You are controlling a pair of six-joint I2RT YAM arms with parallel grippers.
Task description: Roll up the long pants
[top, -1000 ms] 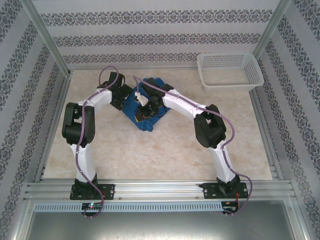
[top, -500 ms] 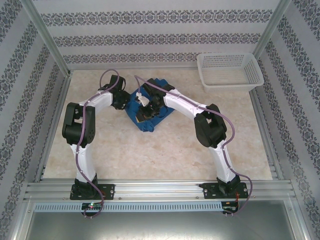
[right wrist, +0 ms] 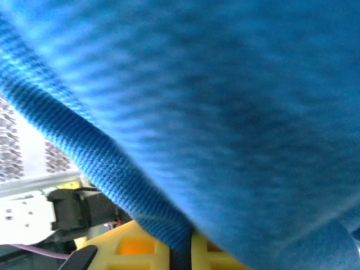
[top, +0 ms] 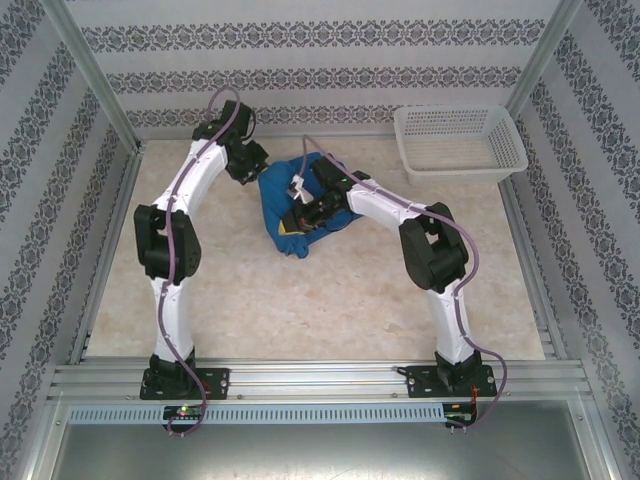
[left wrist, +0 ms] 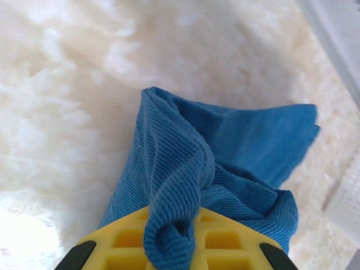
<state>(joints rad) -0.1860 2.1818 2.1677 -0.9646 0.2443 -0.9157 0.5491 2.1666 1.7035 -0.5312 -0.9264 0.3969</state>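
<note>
While the left gripper (left wrist: 172, 239) and right gripper (right wrist: 181, 247) each pinch the pants (top: 283, 196), the basket (top: 460, 172) stands well apart.

Top camera looks down from high at the near edge over the whole surface (top: 330, 300); both wrist cameras sit very close against the blue pants (top: 290, 212), the part all three views share.

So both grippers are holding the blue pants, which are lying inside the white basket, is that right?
Not quite: the long pants lie bunched on the table, left of the white basket and apart from it, as the top external view shows. The left gripper and right gripper do each pinch the cloth.
</note>
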